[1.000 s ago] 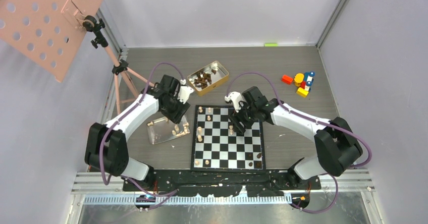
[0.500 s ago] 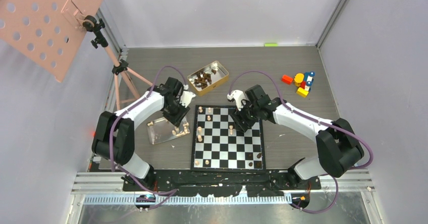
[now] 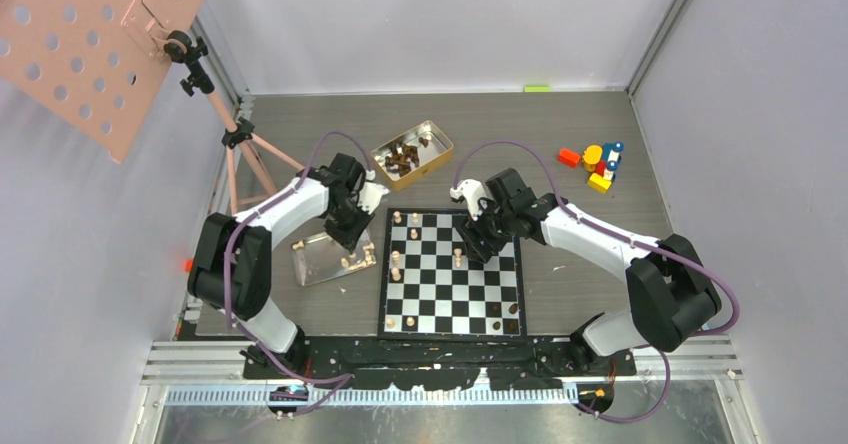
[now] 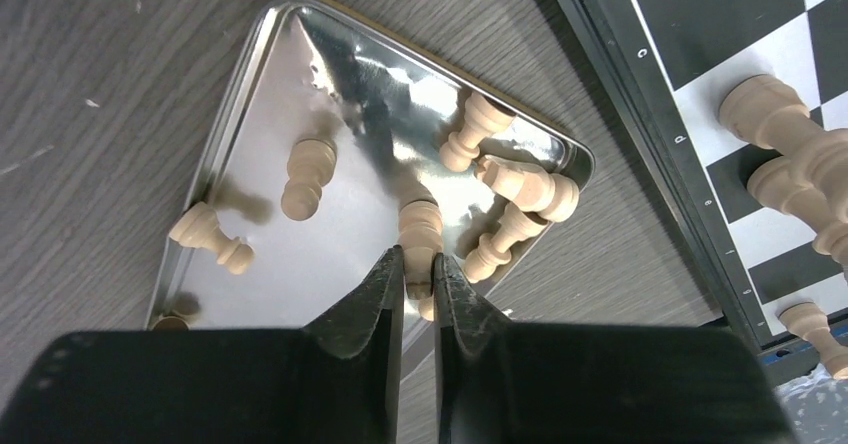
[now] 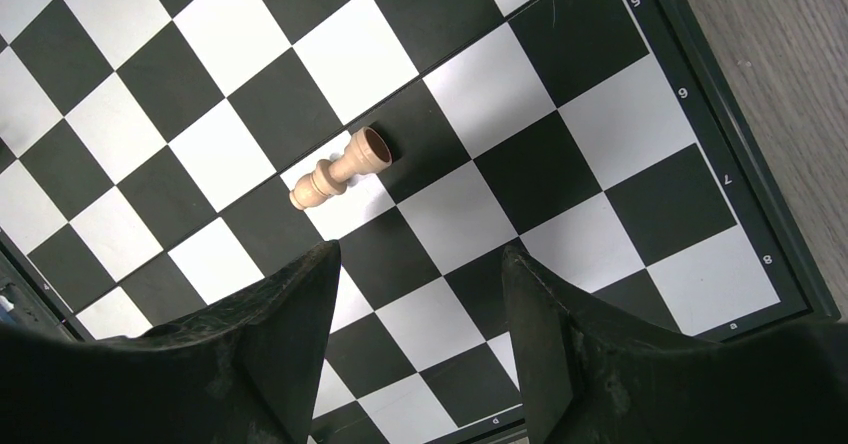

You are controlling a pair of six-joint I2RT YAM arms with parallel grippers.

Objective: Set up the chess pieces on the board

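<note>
left of the board [image 3: 440,294], the left tool [image 4: 418,259] pinches a pale piece [image 4: 420,226] in the tray [image 4: 330,94]; over the board, the right tool [image 5: 420,254] gapes above a toppled piece [image 5: 338,169].

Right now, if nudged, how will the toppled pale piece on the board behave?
Lying on its side, the pale piece would probably roll in an arc, its base being wider. Small turned wood: likely light and stiff.
</note>
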